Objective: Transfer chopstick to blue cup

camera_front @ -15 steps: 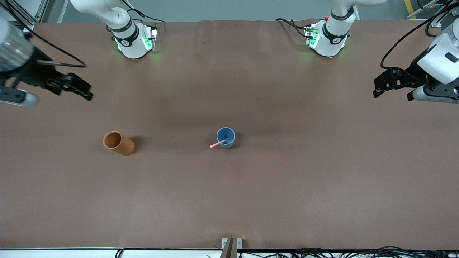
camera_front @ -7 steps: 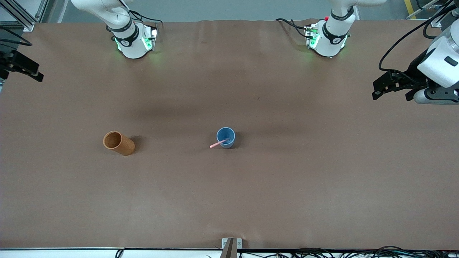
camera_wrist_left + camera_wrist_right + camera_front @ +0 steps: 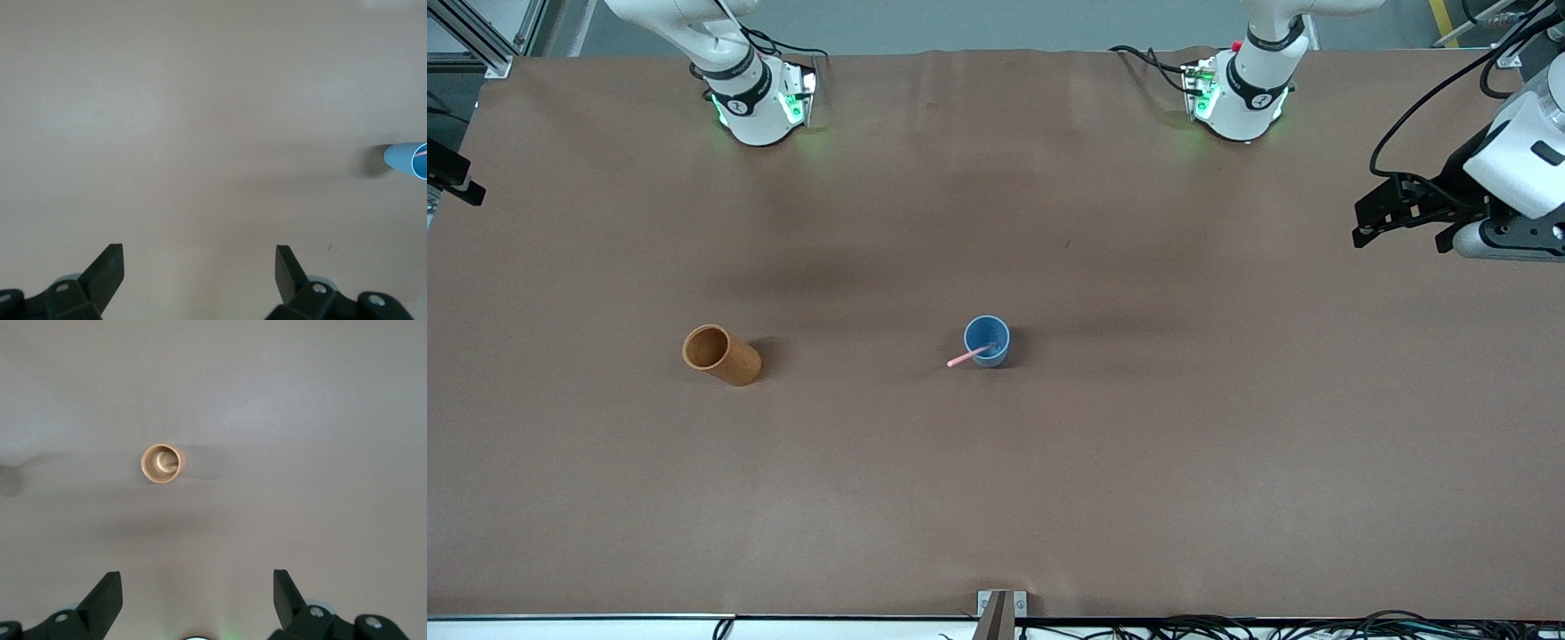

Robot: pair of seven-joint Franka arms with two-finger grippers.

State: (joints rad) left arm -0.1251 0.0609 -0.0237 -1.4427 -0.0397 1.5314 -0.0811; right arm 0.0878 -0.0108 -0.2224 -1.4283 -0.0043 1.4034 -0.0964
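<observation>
Inside round blue cup (image 3: pixel 987 339): thin chopstick (image 3: pixel 969 356)

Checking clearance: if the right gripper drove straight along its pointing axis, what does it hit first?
Probably bare table. The right gripper, open, looks down on it; the orange-brown cup sits slightly off-line, though depth is unclear.

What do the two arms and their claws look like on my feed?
Both arms are glossy white with black joint rings, and green lights glow at their bases. The left arm trails black cables and ends in a black two-finger left claw on a grey-white wrist. The right claw shows black wedge-shaped fingers with silver screws.
</observation>
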